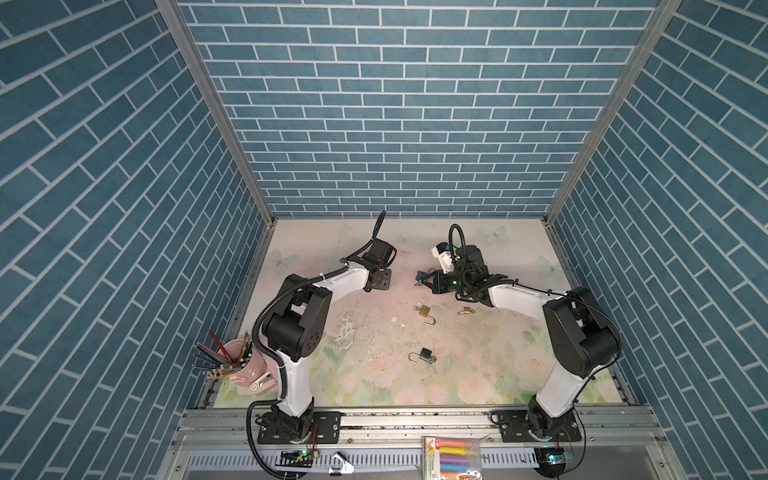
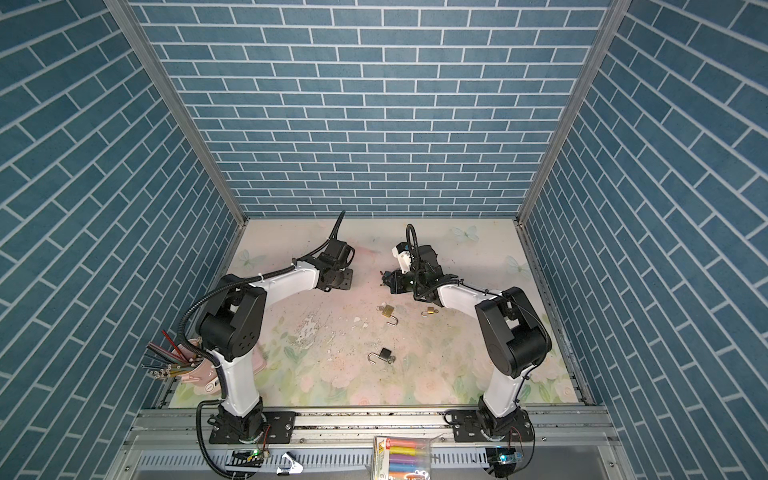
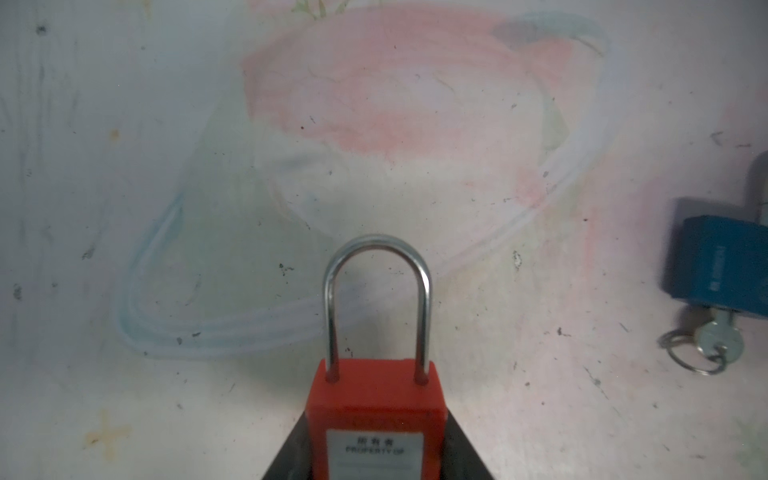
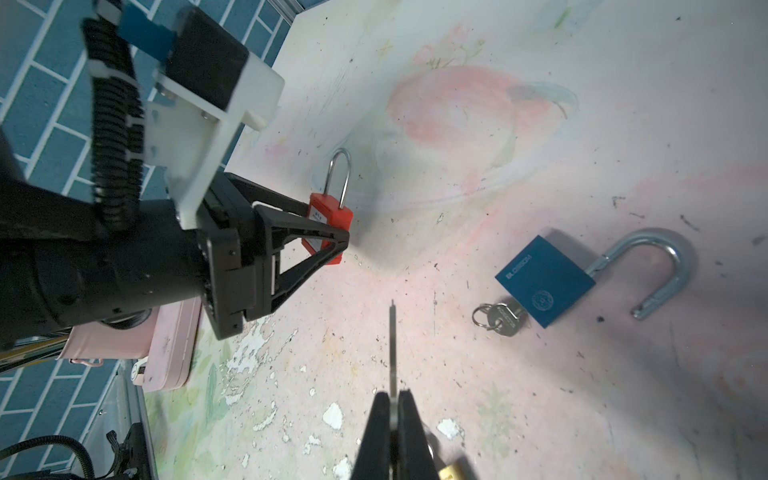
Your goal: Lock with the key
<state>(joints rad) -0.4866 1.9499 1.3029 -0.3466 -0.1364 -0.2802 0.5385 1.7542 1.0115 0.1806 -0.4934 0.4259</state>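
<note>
In both top views the arms bend in over the table [image 1: 478, 374]. The left gripper [image 1: 383, 279] and right gripper [image 1: 418, 283] face each other, apart.

Left wrist view: the left gripper clamps the red lock [image 3: 374, 415] by its body. Its long axis runs along the fingers, and the shackle points outward with both legs seated.

Right wrist view: the right gripper pinches the key [image 4: 392, 345] edge-on, blade straight ahead, apart from the red lock. A blue lock [image 4: 544, 286] lies open nearby.
</note>
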